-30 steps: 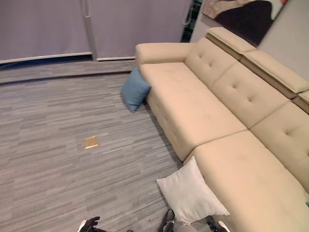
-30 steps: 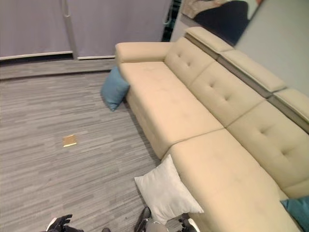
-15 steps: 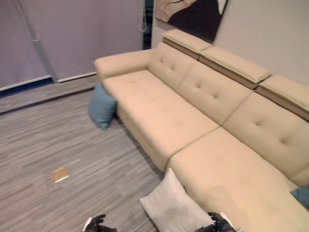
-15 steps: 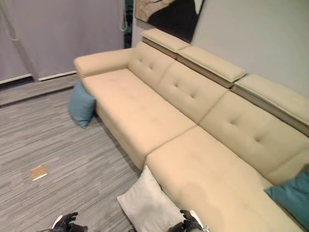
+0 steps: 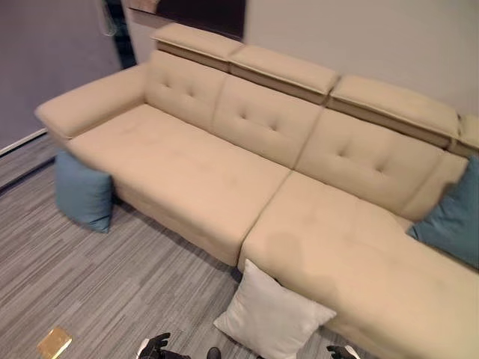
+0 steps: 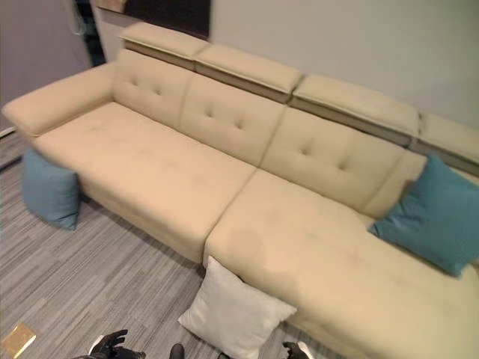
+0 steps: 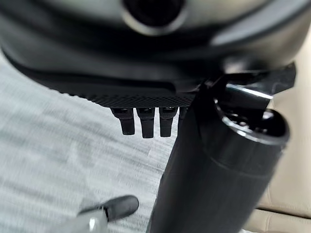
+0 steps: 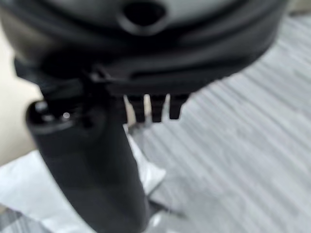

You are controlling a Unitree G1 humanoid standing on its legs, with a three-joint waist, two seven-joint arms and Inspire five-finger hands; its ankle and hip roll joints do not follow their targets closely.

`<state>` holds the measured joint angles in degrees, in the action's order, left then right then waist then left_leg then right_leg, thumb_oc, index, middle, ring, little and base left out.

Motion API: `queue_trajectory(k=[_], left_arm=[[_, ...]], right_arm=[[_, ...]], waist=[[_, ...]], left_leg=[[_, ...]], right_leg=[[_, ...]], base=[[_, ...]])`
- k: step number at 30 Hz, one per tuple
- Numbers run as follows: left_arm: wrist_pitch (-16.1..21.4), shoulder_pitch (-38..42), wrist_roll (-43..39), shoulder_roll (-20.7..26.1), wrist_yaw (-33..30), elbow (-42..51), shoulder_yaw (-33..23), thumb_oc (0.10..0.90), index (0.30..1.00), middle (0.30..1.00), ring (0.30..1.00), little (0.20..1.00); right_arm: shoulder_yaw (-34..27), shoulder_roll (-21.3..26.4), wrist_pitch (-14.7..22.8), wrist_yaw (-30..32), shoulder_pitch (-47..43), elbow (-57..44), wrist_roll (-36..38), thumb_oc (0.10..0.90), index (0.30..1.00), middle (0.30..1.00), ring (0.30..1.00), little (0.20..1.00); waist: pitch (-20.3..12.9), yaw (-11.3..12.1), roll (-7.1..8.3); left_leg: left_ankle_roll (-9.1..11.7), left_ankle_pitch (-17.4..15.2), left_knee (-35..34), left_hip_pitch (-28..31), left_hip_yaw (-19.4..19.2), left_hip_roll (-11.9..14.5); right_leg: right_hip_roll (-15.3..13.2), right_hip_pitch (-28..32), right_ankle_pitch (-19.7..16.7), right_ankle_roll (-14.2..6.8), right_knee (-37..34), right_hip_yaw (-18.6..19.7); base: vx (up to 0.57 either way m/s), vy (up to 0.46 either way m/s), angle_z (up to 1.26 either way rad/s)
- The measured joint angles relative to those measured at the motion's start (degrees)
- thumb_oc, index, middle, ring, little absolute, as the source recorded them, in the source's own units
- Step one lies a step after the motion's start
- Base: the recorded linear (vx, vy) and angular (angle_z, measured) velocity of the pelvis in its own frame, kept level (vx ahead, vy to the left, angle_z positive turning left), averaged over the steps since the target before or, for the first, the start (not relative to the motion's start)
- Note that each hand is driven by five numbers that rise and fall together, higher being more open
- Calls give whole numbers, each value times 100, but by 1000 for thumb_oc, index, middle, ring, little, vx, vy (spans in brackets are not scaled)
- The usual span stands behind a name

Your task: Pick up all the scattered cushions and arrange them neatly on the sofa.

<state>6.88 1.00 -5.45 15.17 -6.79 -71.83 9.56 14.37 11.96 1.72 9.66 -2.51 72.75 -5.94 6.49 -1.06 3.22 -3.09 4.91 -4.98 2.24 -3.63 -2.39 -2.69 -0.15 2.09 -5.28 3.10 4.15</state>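
A white cushion point(image 5: 273, 318) stands on the grey floor, leaning against the front of the beige sofa point(image 5: 187, 161). A blue cushion point(image 5: 82, 193) rests on the floor beside the sofa's left arm. A teal cushion point(image 6: 434, 217) leans on the sofa's backrest at the far right. My left hand point(image 5: 153, 348) hangs low, left of the white cushion, open and empty, with its fingers point(image 7: 141, 124) straight. My right hand point(image 6: 296, 349) is low by the white cushion's right corner, open and holding nothing. The white cushion point(image 8: 24, 189) lies just past it in the right wrist view.
A small tan square plate point(image 5: 54, 342) is set in the floor at the lower left. A dark picture point(image 5: 202, 9) hangs on the grey wall behind the sofa. Open floor stretches between the blue and white cushions.
The camera has swung to the right, so the whole scene has shifted left and the teal cushion on the sofa has come mostly into view. Both hands stay low and empty.
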Motion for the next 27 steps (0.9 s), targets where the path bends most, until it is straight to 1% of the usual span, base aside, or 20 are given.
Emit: queue_trajectory(k=[1, 2, 3, 4, 5, 6, 7, 9, 12, 13, 15, 17, 19, 20, 21, 22, 24, 25, 26, 27], left_arm=[[16, -33, -2, 109, -5, 78, 37, 800, 900, 900, 900, 900], [19, 24, -1, 153, -5, 74, 48, 800, 900, 900, 900, 900], [18, 86, 1, 185, 5, 61, 41, 800, 900, 900, 900, 900], [23, 94, 1, 199, 3, 100, 34, 800, 900, 900, 900, 900], [32, 42, 2, 217, 11, 114, -19, 800, 900, 900, 900, 900], [28, -4, 0, 235, 14, 152, -76, 800, 900, 900, 900, 900], [26, -102, 0, 264, 10, 163, -89, 800, 900, 900, 900, 900], [18, -174, 2, 224, 41, 150, -105, 800, 900, 900, 900, 900], [14, -290, 4, 66, 123, 154, -58, 800, 900, 900, 900, 900], [6, -301, 5, 31, 127, 148, -58, 800, 900, 900, 900, 900], [-2, -248, 7, 41, 127, 158, -12, 800, 900, 900, 900, 900], [-3, -160, 6, 35, 126, 157, -7, 800, 900, 900, 900, 900], [0, -62, 0, 34, 121, 159, -8, 800, 900, 900, 900, 900], [16, 13, -6, 36, 109, 174, 11, 800, 900, 900, 900, 900], [24, 98, -11, 26, 105, 212, 59, 800, 900, 900, 900, 900], [30, 98, -9, 0, 128, 228, 93, 800, 900, 900, 900, 900], [22, 124, -6, -63, 130, 220, 182, 800, 900, 900, 900, 900], [20, 118, -6, -148, 138, 217, 170, 800, 900, 900, 900, 900], [18, 106, -5, -112, 133, 208, 170, 800, 900, 900, 900, 900], [18, 99, -2, -106, 133, 208, 169, 800, 900, 900, 900, 900]], right_arm=[[98, -40, -33, 48, -127, -19, -29, 800, 900, 900, 900, 900], [130, 21, -58, 54, -229, -49, -99, 800, 900, 900, 900, 900], [139, 115, -67, 63, -180, -61, -123, 800, 900, 900, 900, 900], [100, 166, -89, 54, -128, -64, -119, 800, 900, 900, 900, 900], [87, 187, -96, 51, -125, -82, -123, 800, 900, 900, 900, 900], [87, 193, -90, 50, -122, -133, -122, 800, 900, 900, 900, 900], [91, 191, -35, 50, -122, -229, -122, 800, 900, 900, 900, 900], [86, 225, 0, 56, -77, -346, -121, 800, 900, 900, 900, 900], [86, 287, 30, 57, 40, -346, -117, 800, 900, 900, 900, 900], [87, 307, 30, 57, 57, -347, -116, 800, 900, 900, 900, 900], [85, 337, 29, 58, 86, -344, -90, 800, 900, 900, 900, 900], [86, 353, 41, 65, 79, -339, -69, 800, 900, 900, 900, 900], [87, 349, 44, 67, -4, -326, -64, 800, 900, 900, 900, 900], [88, 353, 45, 71, -75, -318, -44, 800, 900, 900, 900, 900], [99, 379, 44, 76, -109, -324, -22, 800, 900, 900, 900, 900], [105, 421, 45, 80, -109, -327, -18, 800, 900, 900, 900, 900], [95, 511, 53, 85, -157, -328, -15, 800, 900, 900, 900, 900], [84, 603, 49, 86, -136, -321, -16, 800, 900, 900, 900, 900], [88, 531, 45, 83, -88, -315, -15, 800, 900, 900, 900, 900], [88, 511, 43, 84, -79, -316, -16, 800, 900, 900, 900, 900]], waist=[[74, 150, -17], [129, 280, 39], [154, 216, -4], [141, 203, 19], [135, 257, 21], [132, 307, 18], [110, 359, 54], [79, 313, 72], [-11, 316, -58], [-17, 316, -82], [-16, 319, -86], [-9, 315, -83], [53, 346, -15], [146, 441, 75], [192, 501, 117], [187, 522, 106], [170, 457, 1], [166, 391, -128], [151, 317, -51], [137, 332, 1]], left_leg=[[-29, -20, -8, 8, -457, 50], [-87, -75, -7, 38, -644, 87], [-82, -101, -13, 30, -625, 108], [-73, -104, -25, 42, -680, 134], [-52, -128, -33, 69, -802, 188], [-29, -169, -39, 84, -882, 229], [104, -220, -39, 100, -1027, 304], [209, -213, -21, 97, -917, 381], [345, -172, -10, 56, -849, 544], [380, -129, -8, 52, -842, 575], [449, -153, 241, -71, -614, 612], [538, -213, 538, -202, -443, 674], [557, -210, 866, -334, -196, 648], [678, -232, 1298, -544, 157, 590], [839, -338, 1428, -663, 500, 537], [846, -341, 1272, -652, 746, 523], [852, -331, 997, -662, 1036, 443], [726, -300, 643, -542, 1013, 443], [611, -193, 353, -344, 931, 416], [567, -162, 246, -300, 851, 398]], right_leg=[[-197, -232, -249, -48, 30, -671], [-326, -318, -248, -36, 118, -1326], [-421, -263, -219, -82, 97, -1611], [-540, -189, -191, -74, 129, -2094], [-585, -172, -178, -83, 225, -2453], [-603, -168, -171, -93, 279, -2594], [-627, -150, -181, -79, 242, -2753], [-454, -74, -328, 75, -16, -2732], [-155, -20, -327, 155, -250, -2423], [-106, 15, -349, 185, -312, -2430], [4, 135, -415, 279, -511, -2432], [61, 179, -407, 309, -609, -2425], [43, 230, -434, 395, -747, -2400], [22, 299, -500, 541, -821, -2253], [12, 287, -527, 625, -848, -2162], [43, 260, -528, 626, -845, -2120], [104, 248, -499, 648, -879, -2097], [201, 271, -516, 593, -879, -2088], [161, 278, -523, 502, -839, -1998], [141, 233, -542, 466, -840, -1899]], base=[[-93, 64, -134], [-59, 47, -121], [-50, 25, -55], [-33, -4, -23], [-16, -40, -41], [2, -42, -75], [8, -57, -60], [27, -109, -21], [33, -117, -1], [-16, -89, 4], [-4, -74, 6], [-24, -36, -3], [-2, -3, -6], [47, 16, -28], [40, 17, -44], [75, 33, -31], [95, 91, -16], [131, 222, -21], [109, 247, -33], [61, 212, -38]])
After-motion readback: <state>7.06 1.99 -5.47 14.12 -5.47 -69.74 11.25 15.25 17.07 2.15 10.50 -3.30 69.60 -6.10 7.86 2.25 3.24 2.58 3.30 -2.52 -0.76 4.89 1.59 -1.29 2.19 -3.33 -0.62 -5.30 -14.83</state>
